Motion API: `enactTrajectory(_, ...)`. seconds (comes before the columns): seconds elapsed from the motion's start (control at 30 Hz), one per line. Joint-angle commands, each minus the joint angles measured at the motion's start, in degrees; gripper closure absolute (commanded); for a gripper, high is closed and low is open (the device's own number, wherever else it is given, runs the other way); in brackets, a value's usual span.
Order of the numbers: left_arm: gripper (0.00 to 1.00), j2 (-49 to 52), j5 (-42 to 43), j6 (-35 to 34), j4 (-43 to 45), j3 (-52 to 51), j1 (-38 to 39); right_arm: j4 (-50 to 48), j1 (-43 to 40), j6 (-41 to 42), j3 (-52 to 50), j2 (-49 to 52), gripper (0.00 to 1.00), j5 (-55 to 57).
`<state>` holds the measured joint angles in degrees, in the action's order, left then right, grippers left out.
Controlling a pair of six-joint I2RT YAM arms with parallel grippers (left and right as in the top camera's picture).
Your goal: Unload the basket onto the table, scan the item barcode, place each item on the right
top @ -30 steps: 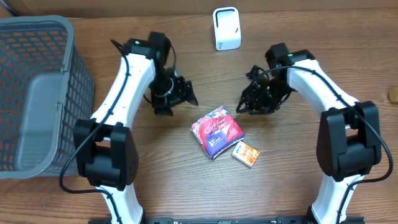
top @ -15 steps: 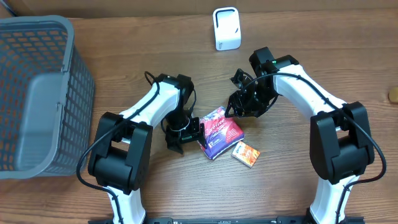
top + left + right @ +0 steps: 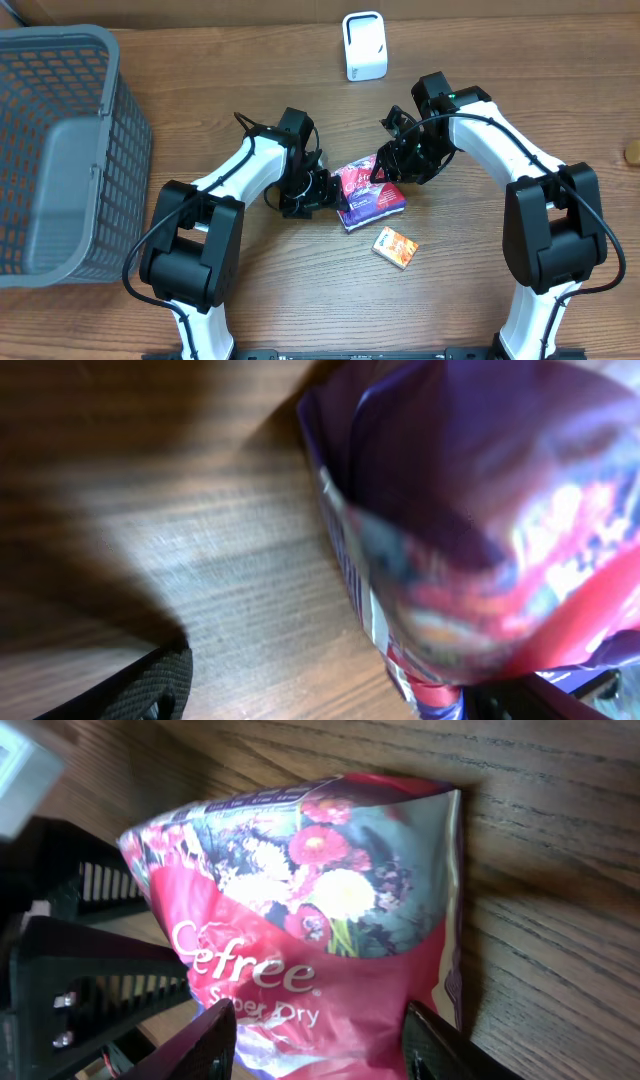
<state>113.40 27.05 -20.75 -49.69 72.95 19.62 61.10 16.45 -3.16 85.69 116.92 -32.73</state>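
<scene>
The item is a purple and pink "Carefree Super Dry" packet (image 3: pixel 368 196) lying mid-table. My left gripper (image 3: pixel 322 190) is at its left edge. In the left wrist view the packet (image 3: pixel 470 510) fills the right side, pressed near one finger, and bare wood shows across to the other finger (image 3: pixel 150 685); the left gripper (image 3: pixel 340 705) is open. My right gripper (image 3: pixel 386 170) hangs over the packet's right end. Seen from the right wrist, the packet (image 3: pixel 320 920) spans the gap and runs under both fingers; the right gripper (image 3: pixel 320 1050) stands open. No barcode shows. The white scanner (image 3: pixel 364 45) stands at the back.
A small orange box (image 3: pixel 395 247) lies just in front of the packet. A grey mesh basket (image 3: pixel 60 150) takes up the left of the table. The left gripper's black body (image 3: pixel 80 970) shows close beside the packet in the right wrist view.
Both grippers have closed in on the packet from either side. The packet has slid right and turned, with its left edge raised. The orange box has not moved.
</scene>
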Motion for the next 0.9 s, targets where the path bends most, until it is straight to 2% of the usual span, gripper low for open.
enactTrajectory(0.0,0.21,0.5,-3.5,1.7,0.4,5.0,-2.6,-0.3,0.7,0.1,-0.3,-1.7,0.46,-1.9)
enactTrajectory(0.23,0.22,0.5,-3.2,1.5,-9.5,14.1,-8.2,-1.4,0.6,0.4,-0.4,-1.7,0.47,4.7)
enactTrajectory(0.37,0.21,0.5,-3.3,1.5,-12.8,14.6,-8.8,-3.8,0.2,4.7,-0.4,-1.7,0.47,4.9)
enactTrajectory(0.63,0.19,0.5,-3.5,1.5,-14.8,13.8,-7.6,-5.1,0.2,9.0,-0.6,-1.7,0.47,11.3)
enactTrajectory(0.87,0.15,0.5,-4.8,1.4,-14.3,13.8,-6.1,-7.4,0.2,8.7,-4.8,-1.7,0.47,4.3)
